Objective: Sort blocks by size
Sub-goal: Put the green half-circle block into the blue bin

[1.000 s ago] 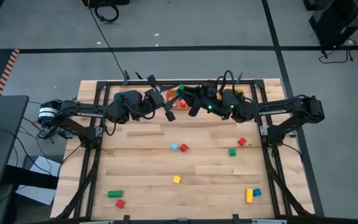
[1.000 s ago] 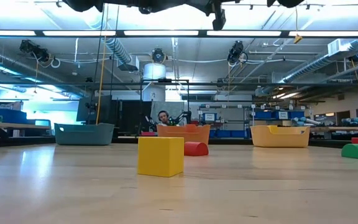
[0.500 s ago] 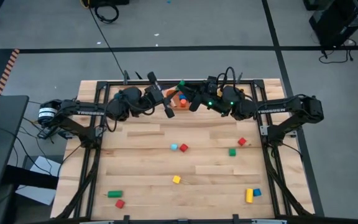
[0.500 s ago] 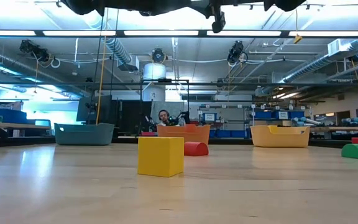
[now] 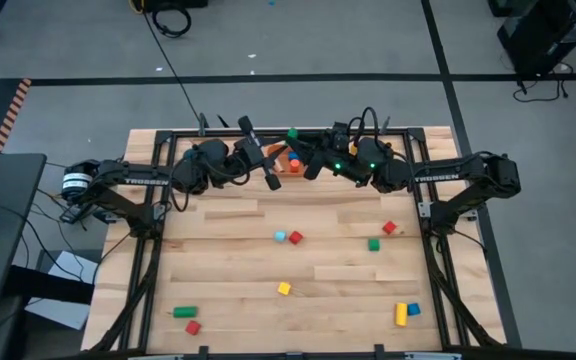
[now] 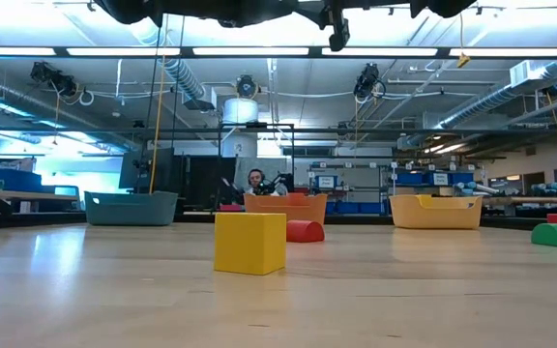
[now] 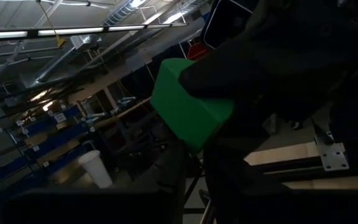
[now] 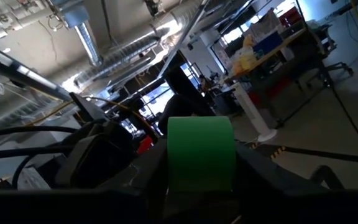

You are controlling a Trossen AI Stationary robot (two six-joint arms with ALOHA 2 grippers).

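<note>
My right gripper (image 5: 298, 145) is at the far middle of the table, above the orange bin (image 5: 282, 164), and is shut on a green block (image 5: 292, 133). The block fills the middle of the right wrist view (image 8: 201, 155) and also shows in the left wrist view (image 7: 182, 102). The bin holds red and blue blocks. My left gripper (image 5: 264, 165) waits over the bin, close to the green block. Loose blocks lie on the table: a light blue cube (image 5: 280, 236), a red cube (image 5: 295, 237), a green cube (image 5: 374, 243) and a yellow cube (image 5: 284, 288). My right gripper pinches the green block between its two fingers, one on each of two opposite sides (image 8: 174, 177). The fingers come from the table's right. The block is lifted clear, above the orange bin.
More blocks lie near the front: a green bar (image 5: 184, 312), a red cube (image 5: 193, 327), a yellow bar (image 5: 401, 314) and a blue cube (image 5: 413, 309). The low view shows the teal bin (image 6: 131, 207), orange bin (image 6: 285, 207) and yellow bin (image 6: 436, 211) along the far edge. A person sits beyond the table.
My right gripper has carried the green block a little toward the table's far edge, over the orange bin, and has then kept still. The block stays held and clear of the bin.
</note>
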